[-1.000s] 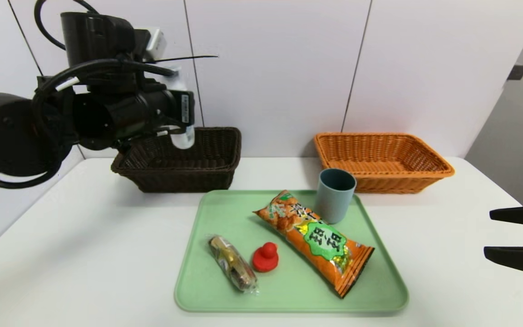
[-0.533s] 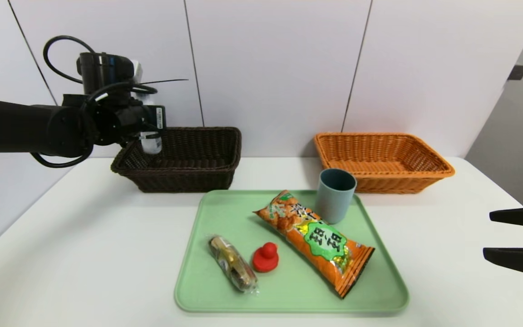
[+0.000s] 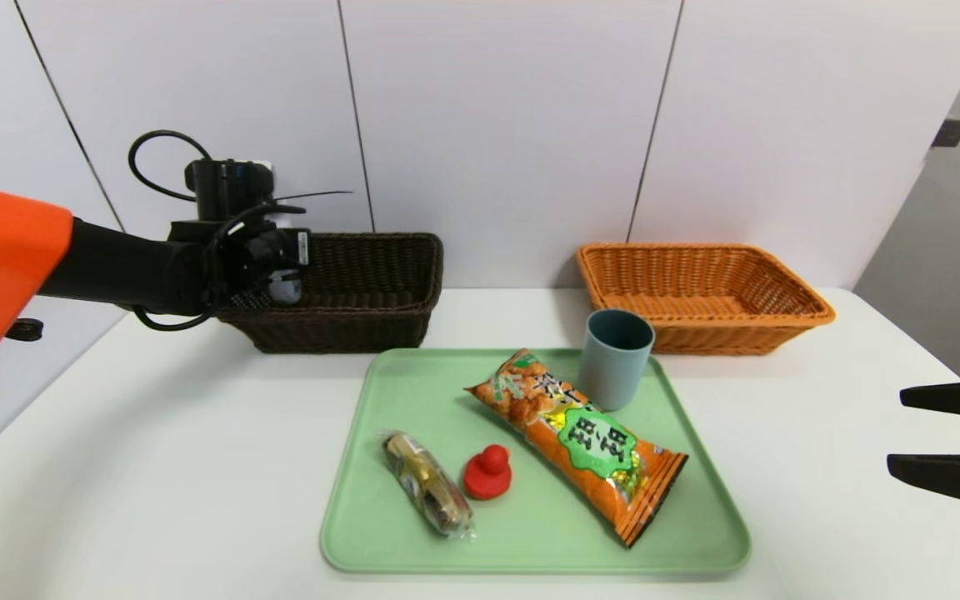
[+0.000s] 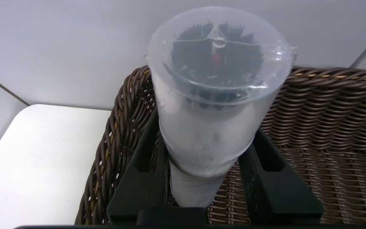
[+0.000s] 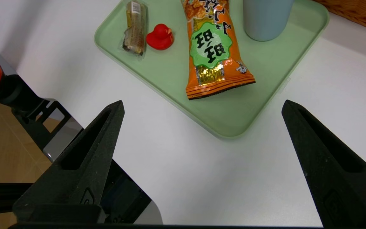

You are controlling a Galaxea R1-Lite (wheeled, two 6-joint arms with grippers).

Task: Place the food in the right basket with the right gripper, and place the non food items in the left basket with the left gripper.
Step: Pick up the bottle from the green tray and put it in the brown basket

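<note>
Left end effector: closed on the clear bottle, which is clamped between the two black fingers with its base pointing away from the wrist. The bottle is held at the near-left corner of the dark brown wicker basket, over the basket's rim and interior; whether it touches the weave cannot be told.

Right end effector: jaws spread wide, nothing held. It is parked above the white counter at the right edge of the head view.

Ahead of and to the left of the right end effector, a green tray is seen on the counter. On the tray, nearest that end effector, a long orange snack bag with a green label is laid diagonally. Beyond it a blue-grey cup stands upright at the tray's far edge, beside the bag's far end. Farther left, a small red duck toy and a clear-wrapped brown-gold bar are noted just beside each other, apart from the bag.

The orange wicker basket sits on the counter behind the tray, well to the right of the dark brown one.
</note>
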